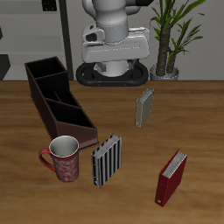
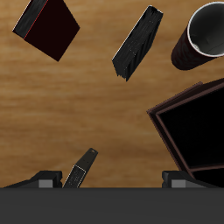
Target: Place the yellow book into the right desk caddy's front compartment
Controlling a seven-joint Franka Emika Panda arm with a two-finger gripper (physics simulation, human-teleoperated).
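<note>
The yellow book [image 1: 144, 107] stands upright on the table in front of the robot's base; it also shows in the wrist view [image 2: 80, 168], close to one finger. The right desk caddy [image 1: 54, 94] is a long maroon-brown box running from the back toward the front edge. Its front compartment [image 1: 77, 129] is the end nearest the mug, empty, and shows in the wrist view [image 2: 199, 131]. My gripper [image 2: 112, 182] hangs high above the table, open and empty, its fingers [image 2: 39, 182] spread wide. I cannot make it out in the exterior view.
A black-and-white striped book [image 1: 107, 160] [image 2: 138, 42] stands near the front edge beside a red patterned mug [image 1: 63, 158] [image 2: 203, 35]. A dark red book [image 1: 171, 178] [image 2: 48, 26] stands nearer the front edge. A potted plant [image 1: 171, 39] stands at the back.
</note>
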